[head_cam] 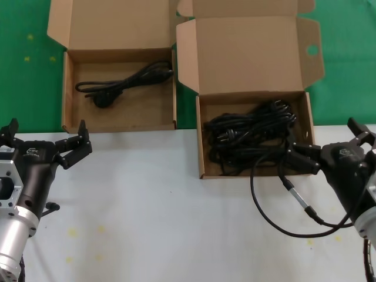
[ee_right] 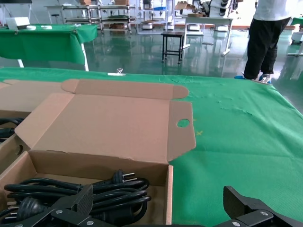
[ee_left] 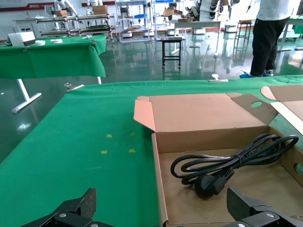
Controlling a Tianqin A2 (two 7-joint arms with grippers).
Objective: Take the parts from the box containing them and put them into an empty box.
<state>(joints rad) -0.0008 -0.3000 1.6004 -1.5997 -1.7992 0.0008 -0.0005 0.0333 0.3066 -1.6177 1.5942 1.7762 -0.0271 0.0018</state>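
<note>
A box with a round hole in its lid tab [head_cam: 311,51] stands open at the right and holds a tangle of black power cords [head_cam: 249,138]. They also show in the right wrist view [ee_right: 94,189]. A similar box [head_cam: 120,120] stands open at the left with one black power cord [head_cam: 126,79] in it, also seen in the left wrist view [ee_left: 227,165]. My right gripper [head_cam: 322,140] is open at the right box's right front corner, its jaws either side of the box's right wall [ee_right: 169,194]. My left gripper [head_cam: 46,136] is open and empty over the white table, just in front of the left box.
Both boxes sit where the green cloth [head_cam: 29,59] meets the white table [head_cam: 164,223]. A loose black cable loop [head_cam: 264,214] lies on the white table in front of the right box, running toward my right arm. A person [ee_right: 265,38] stands far behind.
</note>
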